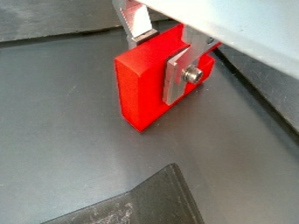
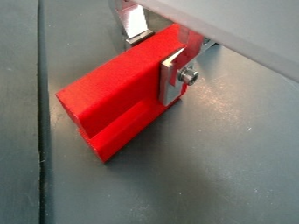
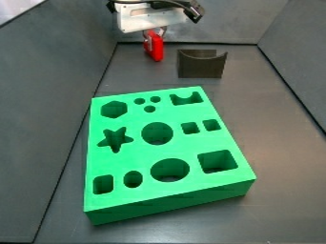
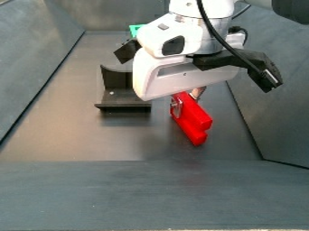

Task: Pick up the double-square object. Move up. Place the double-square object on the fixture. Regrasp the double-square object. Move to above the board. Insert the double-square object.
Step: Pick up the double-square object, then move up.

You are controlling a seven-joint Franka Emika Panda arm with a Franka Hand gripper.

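The double-square object is a small red stepped block, seen in both wrist views and both side views. My gripper is shut on it, one silver finger on each side, with the block hanging low over the dark floor; I cannot tell whether it touches. The gripper is at the back of the workspace. The fixture, a dark grey bracket, stands just beside the block. The green board with its cut-out holes lies in front.
Sloping dark walls enclose the floor on both sides. A dark flat corner shows near the block in a wrist view. A floor seam runs beside the block.
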